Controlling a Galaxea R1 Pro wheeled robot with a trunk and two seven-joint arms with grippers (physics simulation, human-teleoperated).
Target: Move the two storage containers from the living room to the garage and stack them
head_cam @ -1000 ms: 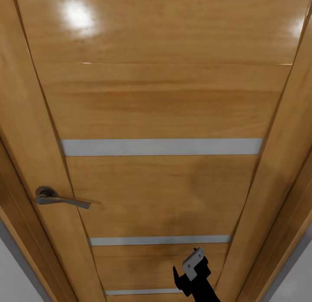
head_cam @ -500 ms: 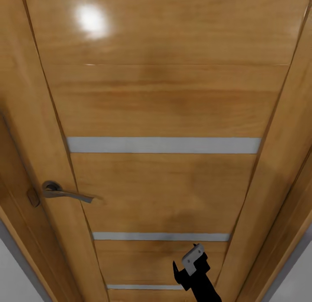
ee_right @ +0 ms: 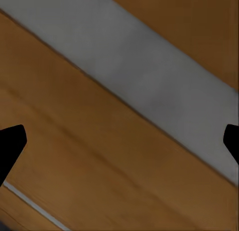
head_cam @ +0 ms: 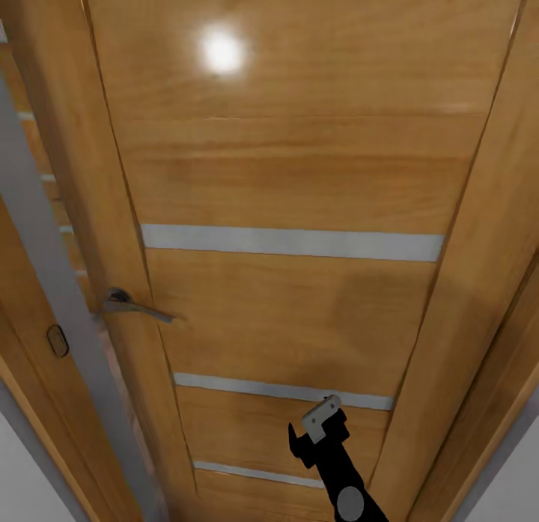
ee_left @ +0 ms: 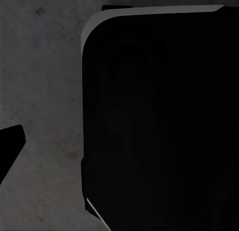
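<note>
Right tool (head_cam: 318,432) presses close to the wooden door (head_cam: 299,177), fingers spread and empty — the door has swung ajar since a second ago, opening a gap beside the handle (head_cam: 135,306). Neither container appears; left tool's state I cannot tell.

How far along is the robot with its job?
Done: the wooden door stands ajar, a gap showing beside its handle. In hand: the right gripper, open and empty, reaches toward the door. Left: getting through; container stacking cannot be judged from here.
</note>
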